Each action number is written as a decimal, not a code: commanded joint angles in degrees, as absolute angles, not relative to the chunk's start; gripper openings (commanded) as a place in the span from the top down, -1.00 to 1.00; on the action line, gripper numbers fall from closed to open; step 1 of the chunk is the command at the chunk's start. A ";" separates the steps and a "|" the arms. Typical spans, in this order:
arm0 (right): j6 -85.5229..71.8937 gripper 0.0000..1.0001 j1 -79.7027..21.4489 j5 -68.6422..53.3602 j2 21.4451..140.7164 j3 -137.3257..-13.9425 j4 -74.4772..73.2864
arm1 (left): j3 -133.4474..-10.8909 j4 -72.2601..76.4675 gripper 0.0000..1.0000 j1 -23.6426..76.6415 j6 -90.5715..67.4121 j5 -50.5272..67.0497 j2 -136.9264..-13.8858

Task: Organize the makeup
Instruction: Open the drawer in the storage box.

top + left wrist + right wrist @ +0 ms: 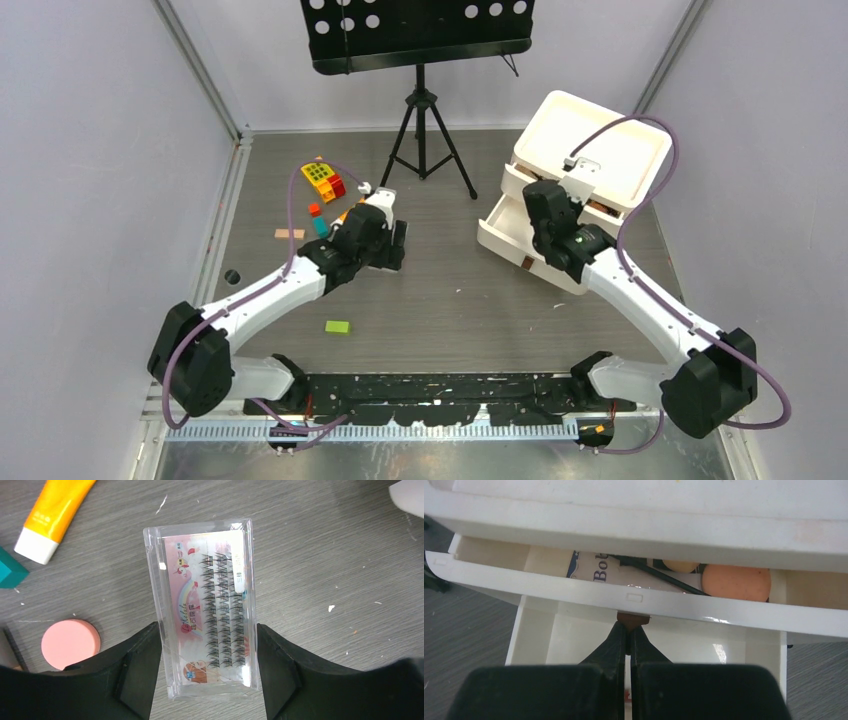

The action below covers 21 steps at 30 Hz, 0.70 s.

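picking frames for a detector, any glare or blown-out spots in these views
Left wrist: white glints on the clear lash case rim, left end effector featureless black. Right wrist: bright reflections on the drawer front, right end effector, pinching the brown pull, dark. Top external: even, soft light on the table.

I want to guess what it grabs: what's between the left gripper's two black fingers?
A clear case of false lashes is held above the table between the fingers, seen from the left wrist view.

White arms [270,290], black joints, purple cables [655,150]
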State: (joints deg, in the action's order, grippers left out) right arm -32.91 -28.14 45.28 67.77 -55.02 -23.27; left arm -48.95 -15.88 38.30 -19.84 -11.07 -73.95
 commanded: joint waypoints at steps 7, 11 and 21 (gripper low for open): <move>-38.44 0.99 -36.68 44.43 60.32 -53.45 -31.02 | -60.27 -21.49 0.01 38.53 -11.92 -8.17 -71.55; -40.41 0.99 -39.73 44.10 59.14 -53.98 -33.70 | -65.71 -24.26 0.03 38.51 -9.54 -5.71 -72.58; -41.85 0.99 -46.36 40.71 56.48 -54.81 -37.57 | -79.02 -29.28 0.11 38.50 -4.06 1.63 -77.51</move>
